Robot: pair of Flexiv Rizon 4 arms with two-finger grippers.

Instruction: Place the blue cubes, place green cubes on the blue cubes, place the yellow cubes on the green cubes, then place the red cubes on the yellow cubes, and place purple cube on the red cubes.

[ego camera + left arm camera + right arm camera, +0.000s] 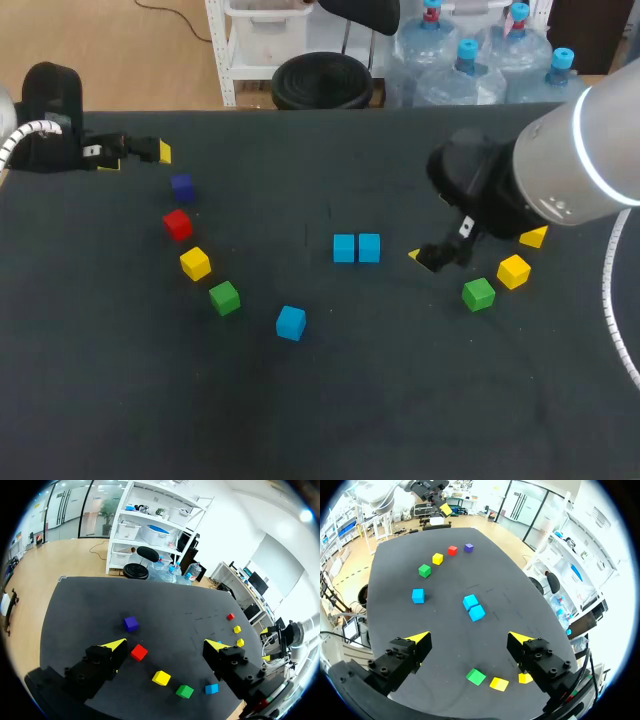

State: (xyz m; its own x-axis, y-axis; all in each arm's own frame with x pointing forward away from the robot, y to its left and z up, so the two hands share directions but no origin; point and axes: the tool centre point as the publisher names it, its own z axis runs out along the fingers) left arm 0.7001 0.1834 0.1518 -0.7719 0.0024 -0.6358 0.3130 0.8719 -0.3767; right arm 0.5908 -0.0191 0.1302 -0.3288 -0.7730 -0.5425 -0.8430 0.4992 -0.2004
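**Watch the blue pair and the crowded right side**

Your right pincer (469, 638) hangs wide and empty, just beside the blue pair (356, 248), which sits side by side mid-table. Your left pincer (166, 644) is also wide and empty, over the table's far left corner near the purple cube (182, 186). The third blue cube (291, 322) lies apart, toward the near edge.

Likely trouble:
- Sweep the right arm low and a finger could shove the pair out of line, so every layer above sits crooked.
- The right green cube (478, 293) is just beside a yellow cube (513, 270). Wide fingers may catch both.
- Set the third blue cube down carelessly and it bumps the pair.
- Greens placed off-centre will probably tip the later layers.
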